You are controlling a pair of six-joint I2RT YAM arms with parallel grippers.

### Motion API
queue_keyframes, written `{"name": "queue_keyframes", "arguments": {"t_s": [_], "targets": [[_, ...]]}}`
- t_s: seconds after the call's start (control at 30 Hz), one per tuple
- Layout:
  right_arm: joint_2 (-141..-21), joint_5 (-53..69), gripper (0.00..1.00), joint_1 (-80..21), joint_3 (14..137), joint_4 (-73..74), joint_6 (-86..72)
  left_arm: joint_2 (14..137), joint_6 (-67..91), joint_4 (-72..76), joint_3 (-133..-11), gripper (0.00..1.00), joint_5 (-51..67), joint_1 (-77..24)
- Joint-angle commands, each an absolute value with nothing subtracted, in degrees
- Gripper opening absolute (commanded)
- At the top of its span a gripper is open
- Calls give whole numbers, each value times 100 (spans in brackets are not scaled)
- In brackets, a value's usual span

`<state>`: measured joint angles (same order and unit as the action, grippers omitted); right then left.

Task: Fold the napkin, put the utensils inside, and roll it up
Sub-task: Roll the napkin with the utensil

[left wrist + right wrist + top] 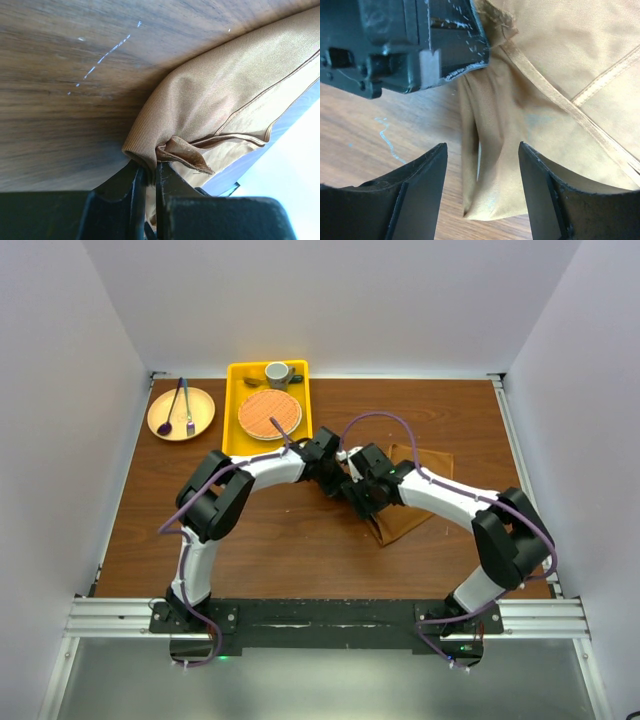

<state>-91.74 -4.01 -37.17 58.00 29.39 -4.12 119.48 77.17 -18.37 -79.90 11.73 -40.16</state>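
Note:
The rust-brown napkin (412, 502) lies bunched and partly folded on the table, right of centre. My left gripper (149, 172) is shut on a folded edge of the napkin (225, 90) and pinches the cloth between its fingertips. In the top view the left gripper (343, 478) meets my right gripper (362, 498) at the napkin's left end. My right gripper (482, 150) is open, its jaws standing either side of a hanging fold of the napkin (560, 60), with the left gripper (420, 45) just above. The cream spoon is not in view.
A yellow tray (235, 415) at the back holds a round orange woven mat (268, 413) and a small cup (277, 373). A tan plate (205, 410) at back left carries a purple spoon (166, 415) and a dark fork. White walls enclose the table.

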Motion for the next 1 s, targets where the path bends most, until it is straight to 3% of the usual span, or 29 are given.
{"name": "queue_keyframes", "arguments": {"t_s": [0.0, 0.4, 0.63, 0.97], "targets": [[-9052, -1256, 63, -4323, 5731, 2672, -360, 11962, 7822, -2223, -8235, 2, 1274, -4008], [-9536, -3321, 58, -5264, 5581, 1995, -589, 11988, 7866, -2399, -8402, 0, 1389, -4008], [-9852, -3287, 55, -5300, 5704, 2013, -370, 11979, 7937, -2276, -8288, 0, 1520, -4008], [-10107, -3173, 33, -5317, 5792, 2171, -281, 11936, 7893, -2294, -8262, 0, 1520, -3946]]}}
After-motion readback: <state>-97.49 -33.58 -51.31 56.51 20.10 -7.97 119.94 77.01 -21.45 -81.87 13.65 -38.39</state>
